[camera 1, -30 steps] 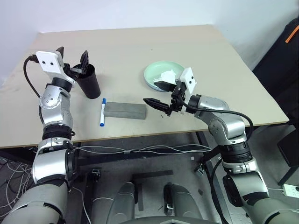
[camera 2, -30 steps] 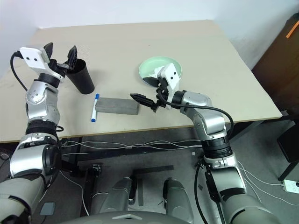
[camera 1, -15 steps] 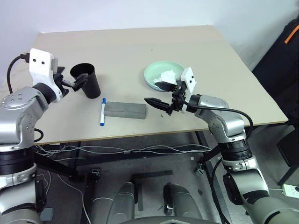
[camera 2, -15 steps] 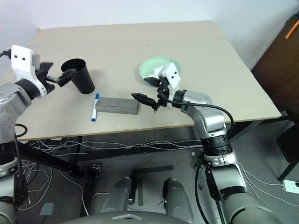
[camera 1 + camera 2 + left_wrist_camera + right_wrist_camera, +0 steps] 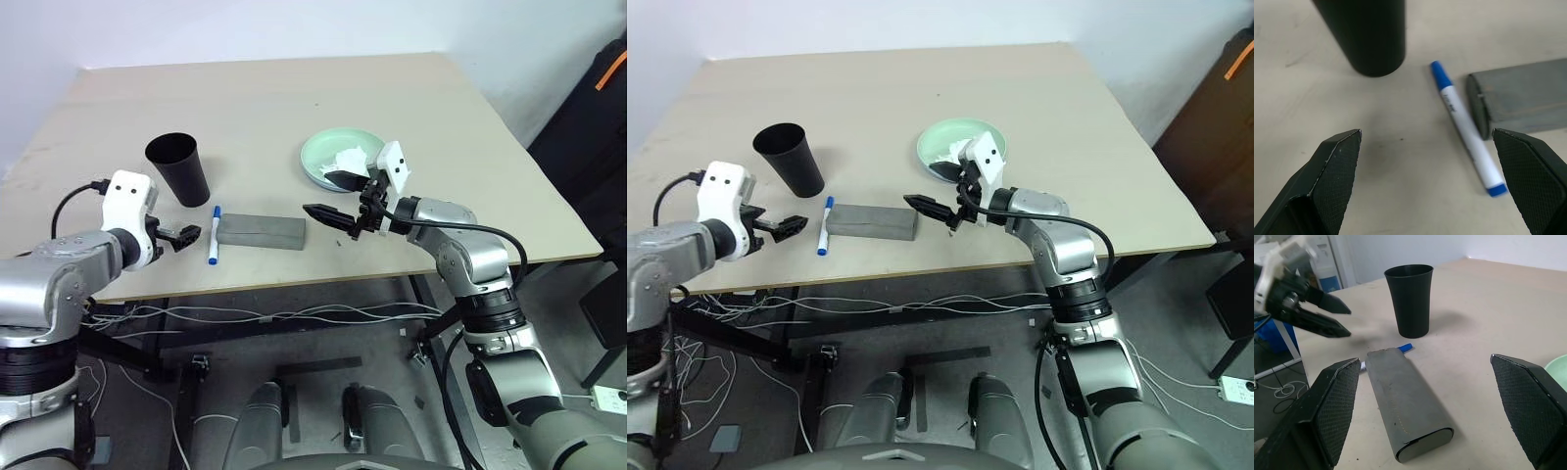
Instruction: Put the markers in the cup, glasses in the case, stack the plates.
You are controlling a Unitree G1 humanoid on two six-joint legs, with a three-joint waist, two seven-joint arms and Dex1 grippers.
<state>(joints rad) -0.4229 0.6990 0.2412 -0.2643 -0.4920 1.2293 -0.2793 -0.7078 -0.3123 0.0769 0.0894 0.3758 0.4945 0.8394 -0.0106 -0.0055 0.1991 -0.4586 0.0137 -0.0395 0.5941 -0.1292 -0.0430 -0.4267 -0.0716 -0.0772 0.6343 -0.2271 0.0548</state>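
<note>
A pale beige table [image 5: 411,108] stands against a white wall, cables trailing on the grey floor beneath.

From the head, the black cup [image 5: 179,168] stands upright on the left. Just nearer lies one marker [image 5: 214,235], blue cap pointing toward the cup, its barrel close alongside the left end of the grey case [image 5: 261,231], which lies shut. The mint green plate [image 5: 338,157] sits further right and holds a crumpled white tissue [image 5: 351,157]; I cannot make out the glasses or a second plate. The left gripper [image 5: 181,235] hangs low at the near left edge, fingers spread, aimed at the marker, probably lining up a pickup. The right gripper [image 5: 338,217] hovers beside the case's right end, also spread and empty.

Along the left wrist, the wide fingers [image 5: 1334,161] frame bare table, with the marker lying off toward one finger.

Along the right wrist, the spread fingers [image 5: 1337,396] flank the case lengthwise, suggesting it waits there to open it.
</note>
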